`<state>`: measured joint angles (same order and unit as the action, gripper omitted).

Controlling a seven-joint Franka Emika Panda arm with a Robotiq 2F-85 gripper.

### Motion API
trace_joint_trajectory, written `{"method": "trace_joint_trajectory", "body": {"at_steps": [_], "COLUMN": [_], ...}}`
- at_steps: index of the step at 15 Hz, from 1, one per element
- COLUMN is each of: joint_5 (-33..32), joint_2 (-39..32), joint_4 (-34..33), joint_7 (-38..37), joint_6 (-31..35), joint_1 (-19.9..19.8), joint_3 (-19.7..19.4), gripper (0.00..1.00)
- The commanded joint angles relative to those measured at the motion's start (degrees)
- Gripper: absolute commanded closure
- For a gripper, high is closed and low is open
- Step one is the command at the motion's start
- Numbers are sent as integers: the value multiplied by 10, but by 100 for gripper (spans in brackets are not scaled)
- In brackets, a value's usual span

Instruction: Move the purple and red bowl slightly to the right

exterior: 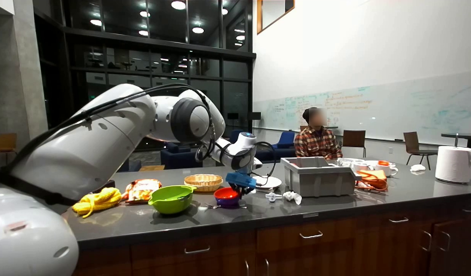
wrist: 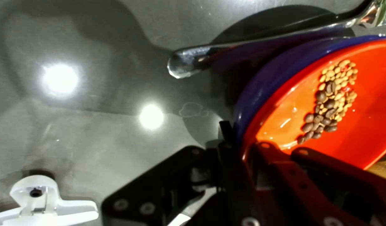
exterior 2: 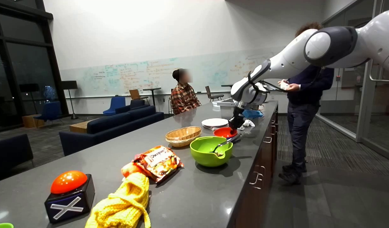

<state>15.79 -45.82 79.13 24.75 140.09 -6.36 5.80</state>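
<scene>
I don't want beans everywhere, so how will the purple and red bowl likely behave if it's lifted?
The purple and red bowl may tilt, since the gripper holds its rim on one side only. The loose dark beans and pale bits could slide across its shiny inside. It is probably stiff, as its visible rim curves evenly.

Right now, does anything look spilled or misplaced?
A crumpled white wad, possibly tissue, lies loose beside the grey plastic bin, like litter. Brown beans lie inside the round red-and-purple bowl, none visibly spilled.
</scene>
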Motion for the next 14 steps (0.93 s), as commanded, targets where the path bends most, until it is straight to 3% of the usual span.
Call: {"method": "trace_joint_trajectory", "body": {"at_steps": [1, 14], "joint_5": [-25, -13], "joint_2": [-7, -13], "joint_4": [-19, -64], "joint_7": [-18, -43], "joint_6": [-17, -47], "joint_1": [-6, -32], "joint_3": [7, 12], "gripper": [98, 98]}}
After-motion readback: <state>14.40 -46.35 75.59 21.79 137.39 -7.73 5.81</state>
